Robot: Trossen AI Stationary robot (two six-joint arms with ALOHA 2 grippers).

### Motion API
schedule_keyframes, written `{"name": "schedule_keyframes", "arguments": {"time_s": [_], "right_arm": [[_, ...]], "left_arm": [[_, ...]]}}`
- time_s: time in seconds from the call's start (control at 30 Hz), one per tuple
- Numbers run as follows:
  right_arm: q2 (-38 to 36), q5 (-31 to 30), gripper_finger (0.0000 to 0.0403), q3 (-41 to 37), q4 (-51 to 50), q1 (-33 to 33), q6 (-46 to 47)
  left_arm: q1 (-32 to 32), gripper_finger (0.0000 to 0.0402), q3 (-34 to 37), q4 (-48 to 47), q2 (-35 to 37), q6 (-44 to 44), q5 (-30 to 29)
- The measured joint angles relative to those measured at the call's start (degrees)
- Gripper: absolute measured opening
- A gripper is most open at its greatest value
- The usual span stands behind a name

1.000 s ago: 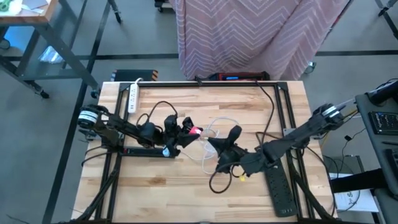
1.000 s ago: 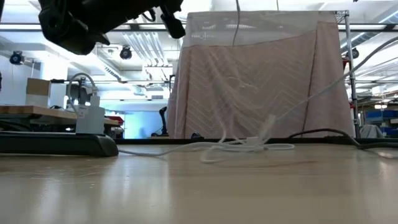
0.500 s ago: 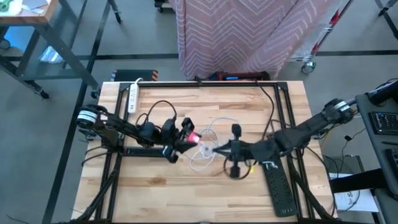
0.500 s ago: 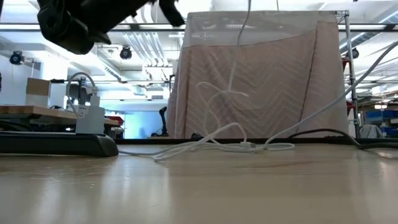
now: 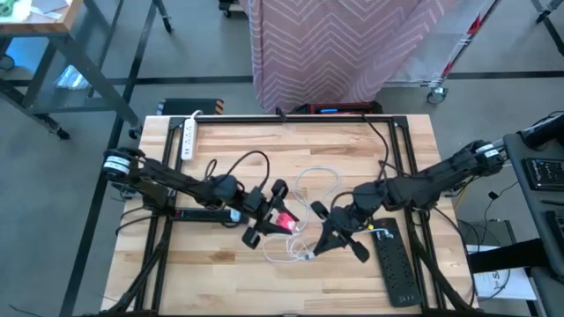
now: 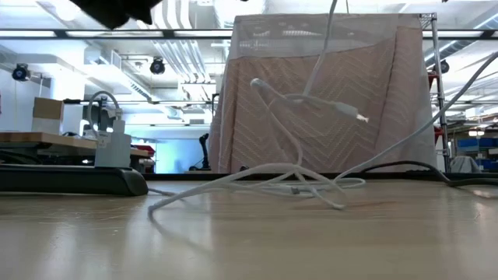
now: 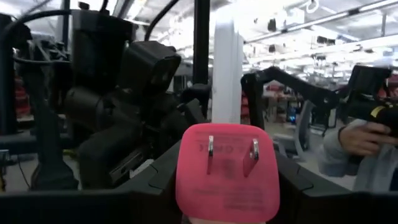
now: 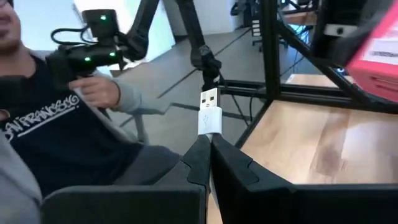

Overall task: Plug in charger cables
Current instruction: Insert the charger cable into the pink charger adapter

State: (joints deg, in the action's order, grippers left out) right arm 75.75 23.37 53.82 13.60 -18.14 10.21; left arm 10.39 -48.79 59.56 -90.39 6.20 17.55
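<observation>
A red-pink plug block (image 7: 227, 171) sits between the fingers of my left gripper (image 5: 280, 218) above the table's middle, its two prongs facing my wrist camera. My right gripper (image 5: 330, 231), just to the right of it, is shut on the white USB connector (image 8: 209, 111) of a charger cable. The thin white cord (image 5: 304, 185) loops over the table's middle. In the low view part of the cord (image 6: 299, 101) hangs in the air with a small end connector (image 6: 359, 117), and its lower loops (image 6: 257, 180) lie on the wood. My left gripper pinches the red-pink plug block by its two opposite sides (image 7: 184, 180) between the two fingers. The block is lifted clear of the table, with its prongs (image 7: 231, 149) pointing back between the fingers. My right gripper pinches the white USB connector's plastic end (image 8: 209, 127) between its two fingertips (image 8: 198, 155). The metal tip (image 8: 209, 98) sticks out beyond the fingers. The connector is clear of the table.
A black power strip (image 5: 207, 213) with a grey charger (image 6: 109, 144) plugged in lies under my left arm. A white power strip (image 5: 187, 136) lies at the far left and another black strip (image 5: 397, 264) at the near right. Thick black cords (image 5: 233, 163) curl nearby. A person (image 8: 56, 137) sits beyond the table.
My left gripper has carried the red-pink block toward the table's near edge and a little right. My right gripper has turned and gone toward the near edge with the USB connector. The white cord has been drawn up, part of it lifted off the table.
</observation>
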Motion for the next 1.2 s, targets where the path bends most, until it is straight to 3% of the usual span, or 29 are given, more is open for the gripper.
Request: {"name": "schedule_keyframes", "arguments": {"time_s": [0.13, 0.27, 0.33, 0.53, 0.67, 0.73, 0.9, 1.03, 1.2], "right_arm": [[0.3, -1.4, 0.0000, 0.0, 0.3, 0.1, -0.9], [0.4, -11.0, 0.0000, 0.0, -0.4, -0.6, -4.1], [0.1, -20.0, 0.0000, 0.1, -2.4, -1.6, -7.1], [1.0, -58.5, 0.0000, 2.1, -7.5, -5.6, -20.3], [3.2, -71.2, 0.0000, 2.7, -6.9, -7.2, -26.8], [4.1, -77.0, 0.0000, 3.2, -6.9, -7.6, -29.3], [8.3, -87.3, 0.0000, 5.1, -6.9, -7.3, -35.7], [13.6, -94.1, 0.0000, 8.7, -3.6, -7.0, -46.1], [20.4, -101.1, 0.0000, 15.0, -0.4, -7.0, -58.0]], "left_arm": [[1.0, 0.0135, -3.1, -7.2, 0.4, -1.9, -3.1], [2.4, 0.0137, -4.1, -6.6, 0.5, -0.1, -8.5], [3.1, 0.0136, -4.0, -6.2, 1.4, 2.2, -12.6], [6.1, 0.0136, -2.4, -4.8, 3.2, 6.2, -33.1], [6.9, 0.0137, -0.1, -4.0, 3.1, 13.4, -47.7], [6.7, 0.0137, 1.4, -2.6, 3.1, 17.7, -51.6], [4.6, 0.0137, 3.4, 0.6, 3.1, 30.8, -53.6], [1.9, 0.0137, 3.8, 0.3, 3.1, 44.0, -51.5], [-0.7, 0.0137, 3.8, 0.0, 3.2, 51.1, -50.5]]}}
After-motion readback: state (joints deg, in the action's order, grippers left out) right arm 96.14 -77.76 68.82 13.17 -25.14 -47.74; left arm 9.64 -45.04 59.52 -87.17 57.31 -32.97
